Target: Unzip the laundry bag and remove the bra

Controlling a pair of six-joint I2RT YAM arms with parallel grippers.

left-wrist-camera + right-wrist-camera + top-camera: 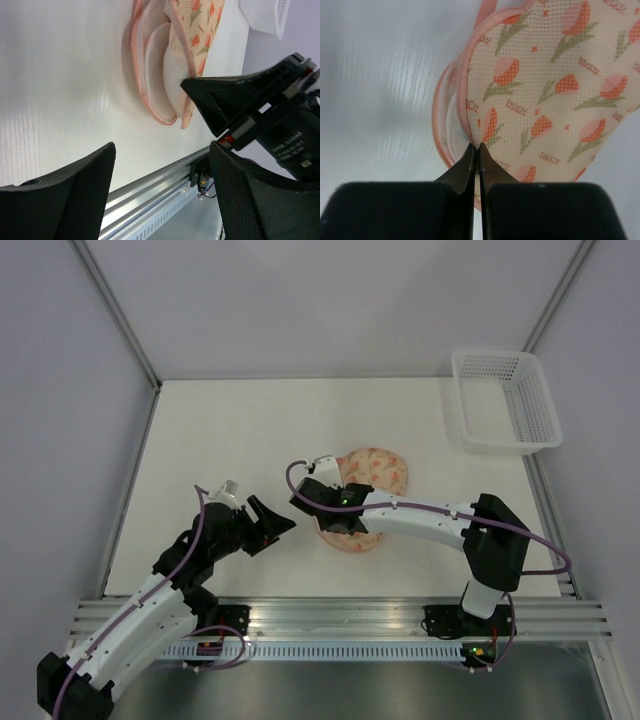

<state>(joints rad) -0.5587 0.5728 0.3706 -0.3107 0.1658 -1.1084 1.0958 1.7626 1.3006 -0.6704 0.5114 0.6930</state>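
Your right gripper [478, 150] is pinched tight on the pink zipper rim of the laundry bag [545, 90], lifting the printed top flap off the lower half. The bag lies near the middle of the table [220, 430], partly unzipped. The white padding inside looks like the bra [172, 75], though little of it shows. Your left gripper [272, 522] hangs spread wide and empty just left of the bag.

From above, the right gripper [338, 523] and its wrist hide the near part of the laundry bag [378, 470] from us. At the right wrist, the bag runs off the top and right edges, and we can see the closed fingertips [465, 169] pinch its rim. We glimpse only a sliver of the bra [171, 75] under the flap.
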